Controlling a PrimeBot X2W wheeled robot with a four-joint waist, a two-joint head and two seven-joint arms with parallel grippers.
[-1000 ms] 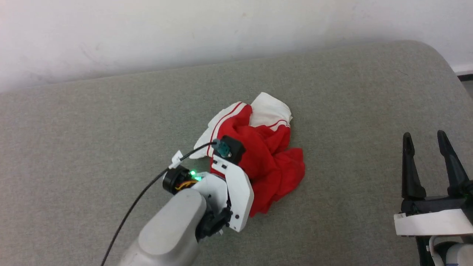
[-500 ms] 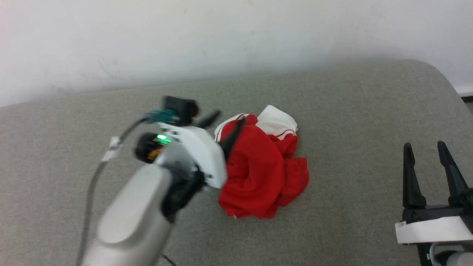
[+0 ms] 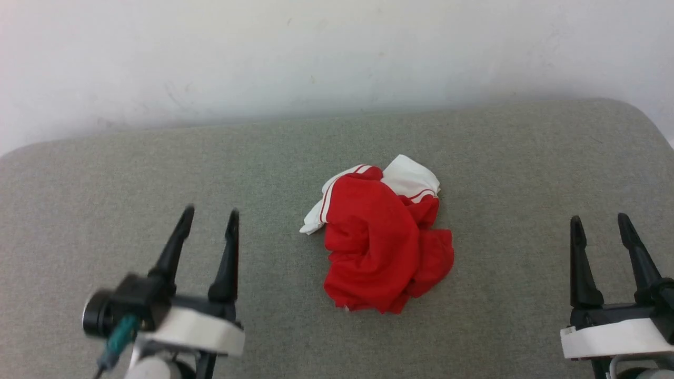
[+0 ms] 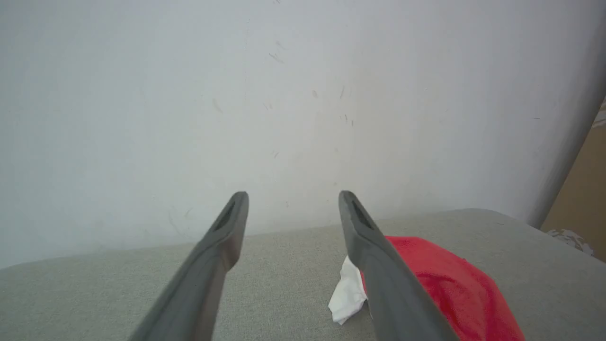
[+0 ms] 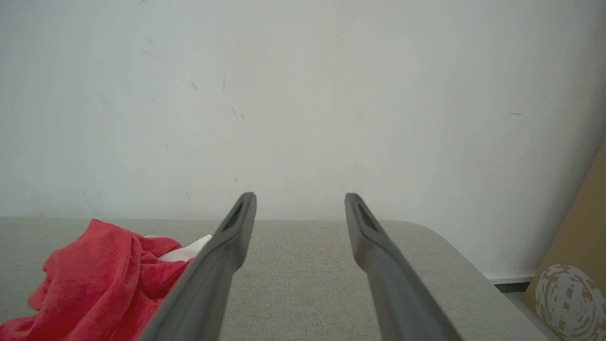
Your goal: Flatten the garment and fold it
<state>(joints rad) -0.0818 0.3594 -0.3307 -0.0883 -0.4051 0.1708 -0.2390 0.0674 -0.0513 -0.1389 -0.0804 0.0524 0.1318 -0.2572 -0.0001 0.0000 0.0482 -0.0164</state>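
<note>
head view: left gripper (image 3: 210, 210) and right gripper (image 3: 599, 217) sit parted, empty, flanking the garment (image 3: 379, 247). i judge i'm holding clear to read its crumples.

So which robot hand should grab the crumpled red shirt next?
Probably the right. The left gripper is open and sits a bit nearer the garment, whose white sleeve corner pokes out toward it. The right gripper, also open, is farther off but steadier.
</note>
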